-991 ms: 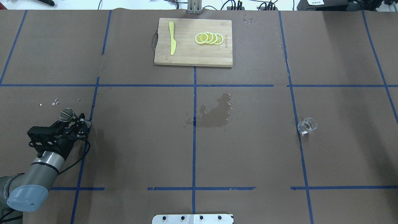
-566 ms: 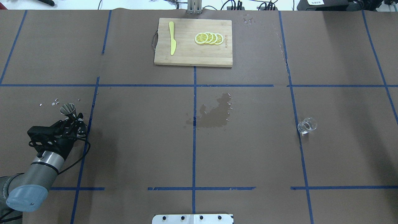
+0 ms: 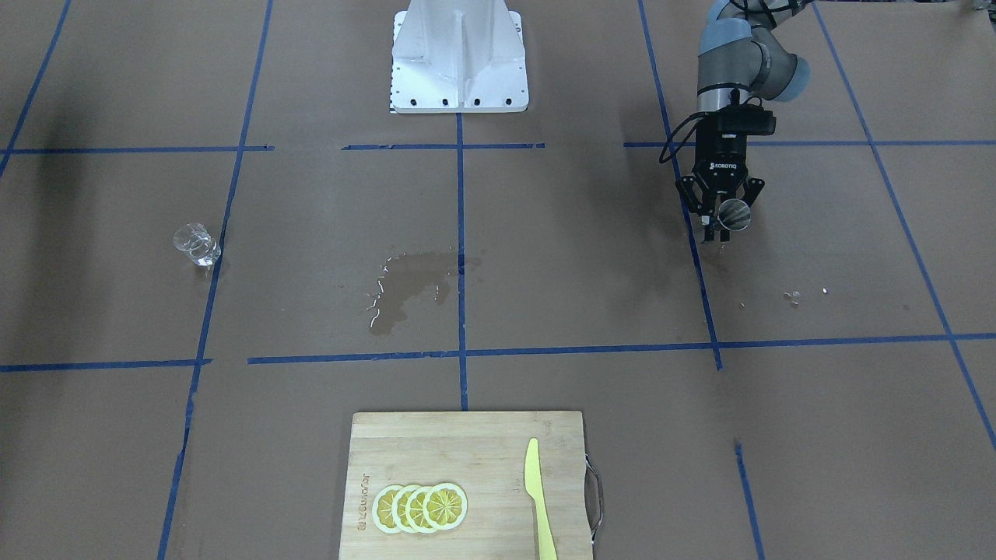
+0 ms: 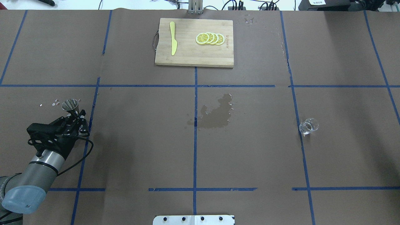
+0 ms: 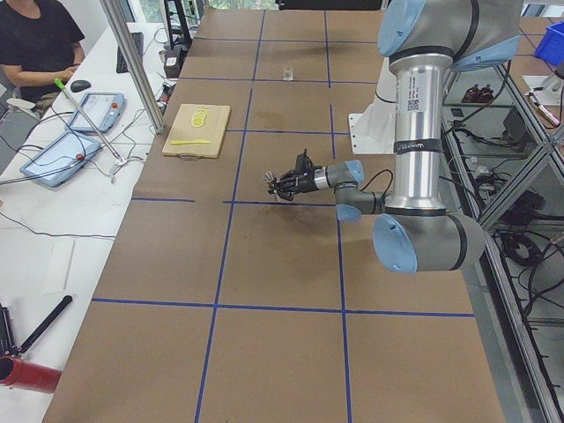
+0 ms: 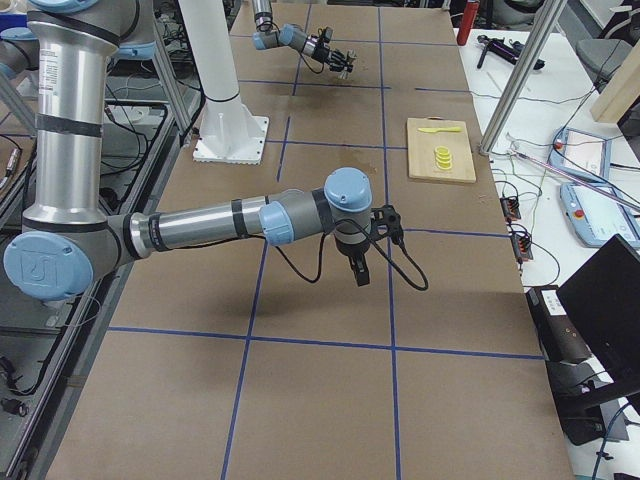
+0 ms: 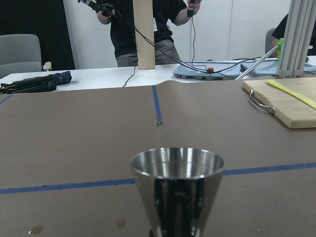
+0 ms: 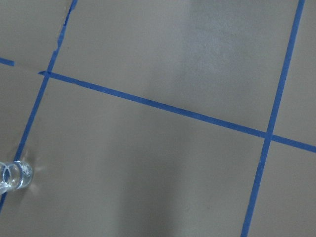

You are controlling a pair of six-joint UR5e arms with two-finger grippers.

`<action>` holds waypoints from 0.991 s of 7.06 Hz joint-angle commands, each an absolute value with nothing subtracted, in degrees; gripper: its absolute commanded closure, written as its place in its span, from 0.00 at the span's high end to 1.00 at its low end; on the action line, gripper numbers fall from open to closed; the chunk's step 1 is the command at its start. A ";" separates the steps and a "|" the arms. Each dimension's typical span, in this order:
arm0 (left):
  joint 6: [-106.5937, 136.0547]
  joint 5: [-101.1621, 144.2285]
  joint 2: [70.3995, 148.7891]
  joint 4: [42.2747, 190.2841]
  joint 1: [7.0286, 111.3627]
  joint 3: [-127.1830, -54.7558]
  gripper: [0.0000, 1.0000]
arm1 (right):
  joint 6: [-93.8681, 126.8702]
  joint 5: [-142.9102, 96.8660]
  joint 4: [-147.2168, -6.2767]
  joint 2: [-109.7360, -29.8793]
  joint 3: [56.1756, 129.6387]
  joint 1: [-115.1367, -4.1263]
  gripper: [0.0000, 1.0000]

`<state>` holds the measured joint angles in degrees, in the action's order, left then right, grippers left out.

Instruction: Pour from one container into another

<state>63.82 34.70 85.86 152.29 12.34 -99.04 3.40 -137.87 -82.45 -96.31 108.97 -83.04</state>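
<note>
My left gripper is shut on the waist of the steel jigger, at the table's left side. In the left wrist view the jigger stands upright with its open cone on top. The front-facing view shows the same jigger at the fingertips of the left gripper. The clear glass cup stands alone on the paper far to the right, also seen as the glass cup and glass cup. My right gripper hangs above the table, away from the cup; it is open.
A wooden cutting board at the far middle carries lemon slices and a yellow knife. A wet patch darkens the paper at the centre. Small droplets lie near the jigger. The robot base stands at my edge.
The left gripper has closed further and shifted a little away from me, swinging the jigger from a sideways tilt to upright. The glass cup has not moved.
</note>
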 commanded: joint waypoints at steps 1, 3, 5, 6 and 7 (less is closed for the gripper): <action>61.10 34.19 87.26 156.26 12.04 -98.54 0.00 | 4.92 -137.90 -82.35 -94.66 110.12 -82.62 1.00; 55.82 33.49 96.81 156.53 11.95 -95.83 0.00 | 15.82 -138.16 -71.27 -94.83 110.48 -79.91 1.00; 55.72 32.96 103.58 156.45 11.25 -91.52 0.00 | 32.36 -135.46 -53.77 -96.67 110.13 -75.08 1.00; 55.37 33.31 105.97 156.27 11.25 -90.36 0.00 | 33.48 -135.27 -50.05 -97.55 110.21 -73.41 1.00; 54.07 33.83 106.69 156.70 10.90 -90.79 0.00 | 34.53 -135.26 -47.92 -98.25 110.30 -72.87 1.00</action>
<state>55.20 33.35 104.65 156.43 11.21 -91.27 32.00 -135.60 -52.15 -97.28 110.21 -74.20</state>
